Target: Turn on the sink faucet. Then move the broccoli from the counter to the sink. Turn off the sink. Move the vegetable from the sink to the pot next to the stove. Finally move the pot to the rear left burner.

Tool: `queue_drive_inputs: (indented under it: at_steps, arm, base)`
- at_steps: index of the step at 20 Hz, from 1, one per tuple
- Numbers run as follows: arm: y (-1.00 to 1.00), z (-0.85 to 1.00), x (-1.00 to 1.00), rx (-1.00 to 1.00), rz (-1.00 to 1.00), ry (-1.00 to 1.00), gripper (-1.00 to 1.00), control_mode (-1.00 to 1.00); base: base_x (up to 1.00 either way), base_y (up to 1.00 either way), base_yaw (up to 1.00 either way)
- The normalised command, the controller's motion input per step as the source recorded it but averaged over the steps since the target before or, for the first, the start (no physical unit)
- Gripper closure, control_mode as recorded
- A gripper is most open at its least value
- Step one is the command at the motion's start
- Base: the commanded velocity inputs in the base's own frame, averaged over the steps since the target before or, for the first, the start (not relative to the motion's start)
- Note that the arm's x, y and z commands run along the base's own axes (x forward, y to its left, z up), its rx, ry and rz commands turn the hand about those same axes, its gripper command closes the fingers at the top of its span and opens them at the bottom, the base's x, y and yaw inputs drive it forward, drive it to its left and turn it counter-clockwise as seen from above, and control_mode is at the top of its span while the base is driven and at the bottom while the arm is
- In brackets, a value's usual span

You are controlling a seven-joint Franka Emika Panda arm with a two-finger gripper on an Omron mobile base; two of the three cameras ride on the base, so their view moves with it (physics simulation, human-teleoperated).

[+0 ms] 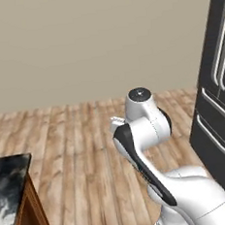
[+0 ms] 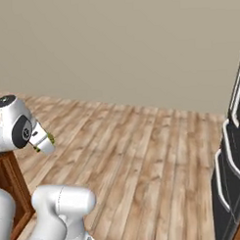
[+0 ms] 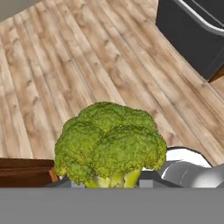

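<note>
The broccoli (image 3: 109,144), a green floret with a pale stalk, sits large in the lower middle of the hand view. My gripper (image 3: 112,183) is shut on its stalk, and the floret hides the fingertips. In the right base view the gripper (image 2: 45,140) hangs high over the wooden floor at the left, a speck of the green broccoli (image 2: 51,139) at its end. A corner of the marbled counter (image 1: 8,185) lies at the lower left of the left base view, apart from the arm. The sink, its faucet, the pot and the stove are out of view.
Wooden plank floor (image 1: 78,137) spreads ahead to a plain beige wall (image 1: 88,43). A tall dark fridge (image 1: 219,99) with pale handles stands at the right, and the fridge (image 3: 192,30) is also at the hand view's upper right. The brown cabinet side (image 2: 9,182) is at the lower left.
</note>
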Motion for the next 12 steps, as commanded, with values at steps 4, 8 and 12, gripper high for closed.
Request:
queue_drive_inputs:
  at_steps: [4,8,12]
  arm:
    - [0.00,0.00,0.00,0.00,0.00,0.00,1.00,1.00]
    - [0.00,0.00,0.00,0.00,0.00,0.00,1.00,1.00]
    - [0.00,0.00,0.00,0.00,0.00,0.00,1.00,1.00]
  base:
    - [-0.46,-0.16,-0.42]
    - [-0.67,-0.22,-0.41]
    - [-0.62,-0.28,-0.42]
